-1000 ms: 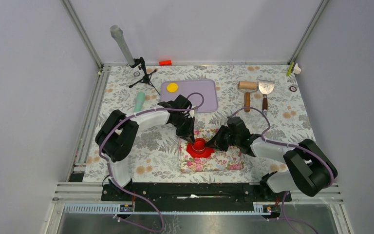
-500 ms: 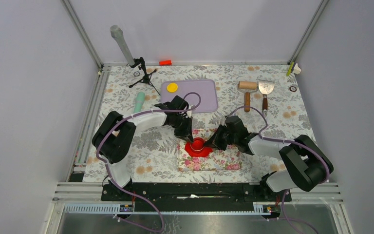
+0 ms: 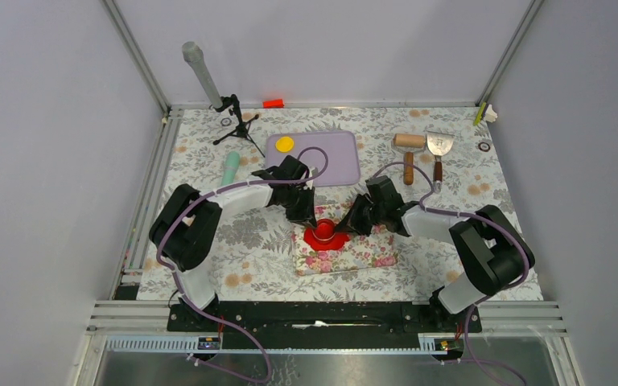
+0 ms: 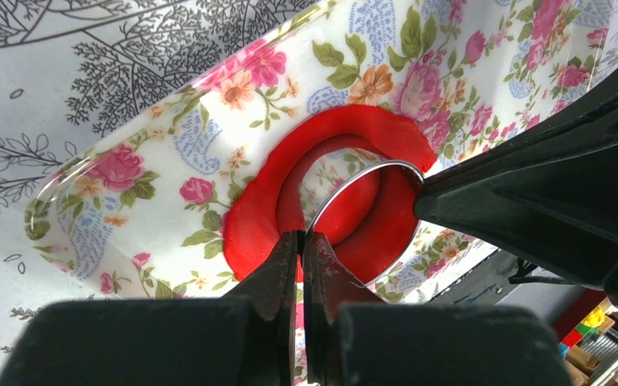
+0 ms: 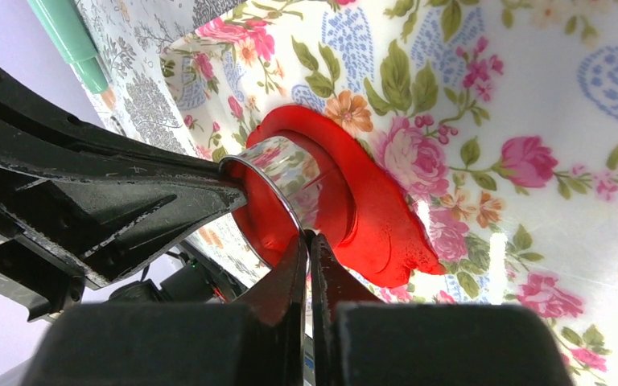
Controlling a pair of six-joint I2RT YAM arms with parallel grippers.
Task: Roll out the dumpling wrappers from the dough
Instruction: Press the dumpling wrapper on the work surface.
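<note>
The red dough [image 3: 319, 240] lies as a flat ragged sheet on the floral board [image 3: 358, 259]. A metal ring cutter [image 3: 327, 227] stands in it, slightly tilted. My left gripper [image 3: 310, 218] is shut on the ring's left rim [image 4: 334, 197]. My right gripper [image 3: 344, 227] is shut on the opposite rim [image 5: 278, 173]. A round red piece [image 4: 356, 207] sits inside the ring, and the ring's shiny outer wall mirrors the floral board. The dough sheet [image 5: 386, 229] spreads around the ring. A yellow wrapper [image 3: 285, 144] lies on the purple mat [image 3: 334, 163].
A wooden rolling pin [image 3: 408, 154] and a metal scraper [image 3: 438, 149] lie at the back right. A mint pen [image 3: 231, 167] and a small black tripod [image 3: 238, 122] are at the back left. A red-orange block [image 3: 273, 103] sits at the far edge.
Both grippers, the ring and the floral board have shifted a little toward the back. The right arm has folded in closer to the middle.
</note>
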